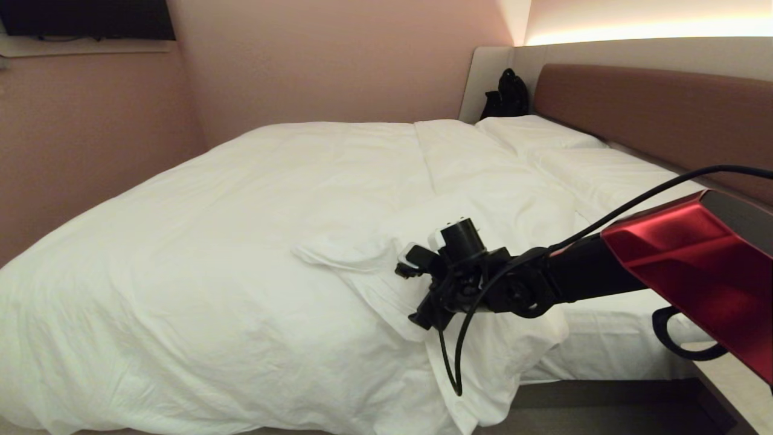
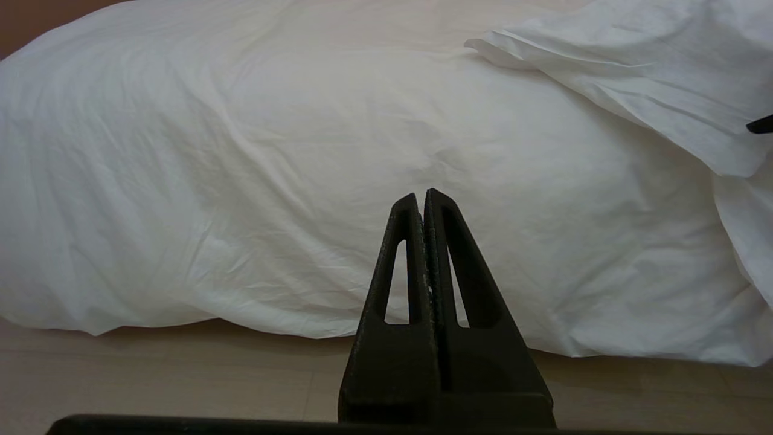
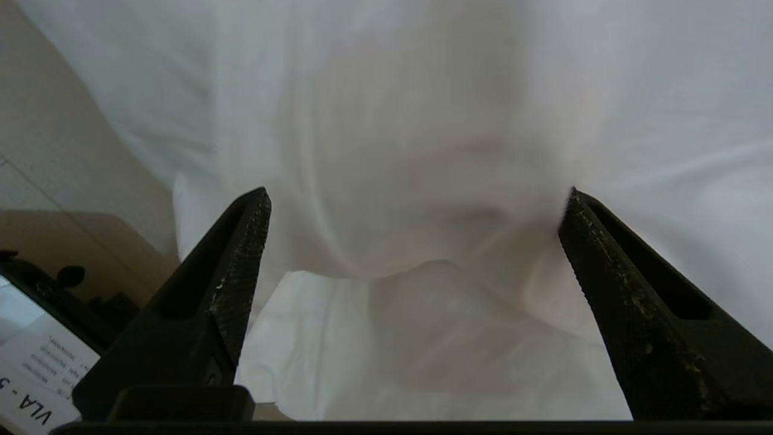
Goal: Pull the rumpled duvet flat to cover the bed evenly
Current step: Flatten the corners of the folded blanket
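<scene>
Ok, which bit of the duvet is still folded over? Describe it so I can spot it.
Start at the bed, near edge. The duvet has one flap turned back by the open right gripper. Unlike the smooth spread around, it shows a doubled, pointed edge.

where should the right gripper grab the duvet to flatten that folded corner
Probably at the folded-back corner flap of the duvet, by its free edge, coming from the near side of the bed. That flap lies doubled over and loose, thin enough to pinch. The right gripper hangs beside it, fingers spread wide.
</scene>
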### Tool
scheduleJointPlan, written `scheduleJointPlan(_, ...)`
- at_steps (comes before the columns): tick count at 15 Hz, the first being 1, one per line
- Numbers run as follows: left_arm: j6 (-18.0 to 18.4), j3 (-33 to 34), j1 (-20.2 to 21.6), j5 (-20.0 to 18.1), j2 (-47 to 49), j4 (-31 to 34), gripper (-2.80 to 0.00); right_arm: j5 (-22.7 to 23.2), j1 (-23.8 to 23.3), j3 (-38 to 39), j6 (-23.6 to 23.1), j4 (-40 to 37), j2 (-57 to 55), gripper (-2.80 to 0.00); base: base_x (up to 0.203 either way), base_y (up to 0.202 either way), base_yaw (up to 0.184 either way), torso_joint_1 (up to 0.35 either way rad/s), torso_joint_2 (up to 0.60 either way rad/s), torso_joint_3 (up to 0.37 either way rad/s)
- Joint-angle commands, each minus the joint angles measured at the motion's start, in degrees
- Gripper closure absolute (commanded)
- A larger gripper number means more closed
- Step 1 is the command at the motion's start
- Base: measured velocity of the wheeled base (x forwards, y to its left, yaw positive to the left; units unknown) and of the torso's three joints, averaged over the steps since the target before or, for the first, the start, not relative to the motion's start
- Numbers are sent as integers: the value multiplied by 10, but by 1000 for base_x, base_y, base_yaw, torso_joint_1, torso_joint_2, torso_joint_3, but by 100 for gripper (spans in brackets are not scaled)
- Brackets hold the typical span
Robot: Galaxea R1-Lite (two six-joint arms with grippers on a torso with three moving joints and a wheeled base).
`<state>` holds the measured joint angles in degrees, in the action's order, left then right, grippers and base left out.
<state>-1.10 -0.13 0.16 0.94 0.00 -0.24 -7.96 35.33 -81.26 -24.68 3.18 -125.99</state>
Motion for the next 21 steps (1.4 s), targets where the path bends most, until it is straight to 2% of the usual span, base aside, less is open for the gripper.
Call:
scheduleJointPlan(1, 0, 0, 0, 0, 0, 0, 0, -2, 1, 11, -7, 0, 1, -280, 0, 0, 0, 0, 0, 0)
scheduleJointPlan(4, 0, 0, 0, 0, 0, 0, 0, -23, 1, 16, -27, 2, -7, -280, 0, 0, 0, 0, 0, 0)
scheduleJointPlan(9, 0, 0, 0, 0, 0, 0, 0, -22, -5, 11, -27, 67, -37, -280, 0, 0, 0, 0, 0, 0)
scheduleJointPlan(14, 0, 0, 0, 0, 0, 0, 0, -21, -22, 4, -23, 69, -52, -280, 0, 0, 0, 0, 0, 0)
scheduleJointPlan(15, 0, 0, 0, 0, 0, 0, 0, -20, -24, 3, -21, 69, -53, 0, 0, 0, 0, 0, 0, 0)
scheduleJointPlan(21, 0, 0, 0, 0, 0, 0, 0, -20, -27, 2, -18, 69, -55, 0, 0, 0, 0, 0, 0, 0)
